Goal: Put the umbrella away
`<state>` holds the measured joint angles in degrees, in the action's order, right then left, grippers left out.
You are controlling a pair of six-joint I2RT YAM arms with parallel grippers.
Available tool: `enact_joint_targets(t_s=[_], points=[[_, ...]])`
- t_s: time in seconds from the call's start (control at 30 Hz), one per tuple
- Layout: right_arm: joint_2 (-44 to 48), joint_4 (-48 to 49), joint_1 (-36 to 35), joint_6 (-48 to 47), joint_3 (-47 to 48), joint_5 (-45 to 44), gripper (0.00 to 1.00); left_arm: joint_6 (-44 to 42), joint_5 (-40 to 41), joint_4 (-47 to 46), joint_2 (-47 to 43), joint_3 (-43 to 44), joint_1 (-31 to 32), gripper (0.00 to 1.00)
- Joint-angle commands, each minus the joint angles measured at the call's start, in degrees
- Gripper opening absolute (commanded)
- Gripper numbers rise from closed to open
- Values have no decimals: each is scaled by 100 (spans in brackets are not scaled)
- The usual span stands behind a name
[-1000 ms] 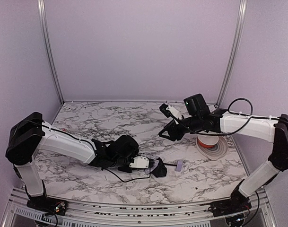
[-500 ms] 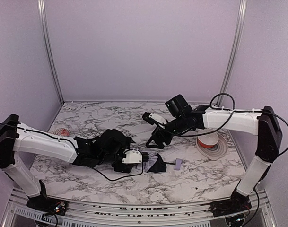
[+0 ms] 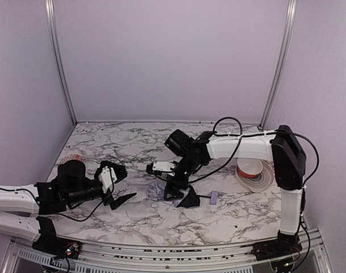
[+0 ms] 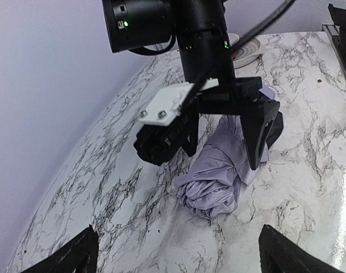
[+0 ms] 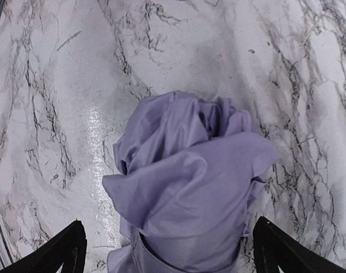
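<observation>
— While the left gripper [image 3: 119, 185] sits near-side, its 2 fingers apart on nothing, which arm is nearer?
— Right gripper [image 3: 170, 190]. Fingers spread, directly over the crumpled pale lavender fabric umbrella [image 5: 190, 187].
— Axis?
— Left-right, mid-table. Thin black shaft [image 3: 202, 197] and small lavender handle [image 3: 214, 198] point right. Canopy bunched, unstrapped, black lining showing.
</observation>
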<state>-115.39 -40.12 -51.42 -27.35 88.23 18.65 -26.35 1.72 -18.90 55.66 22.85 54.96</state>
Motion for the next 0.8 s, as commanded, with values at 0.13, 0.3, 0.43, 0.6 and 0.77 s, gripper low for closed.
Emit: enact_joint_targets(t_s=[0.13,0.3,0.43,0.6,0.77], points=[[-806,-917,-230,-166,818,-1050,87,467,-75,-683,-914,-597,-99,95],[-773,-1116,-403,-187,1021,-1382,90,482,58,-695,-667,-519,-100,94],[-482,-1077,-457,-133,1261,-1231,96,466,-122,-703,-504,-437,-99,94],[125,-1022,-386,-300,1320,-729,100,447,-255,-694,-462,-417,-102,95],[-71,-1516,-241,-517,1094,-1047,100,447,-291,-699,-403,-410,-99,95]])
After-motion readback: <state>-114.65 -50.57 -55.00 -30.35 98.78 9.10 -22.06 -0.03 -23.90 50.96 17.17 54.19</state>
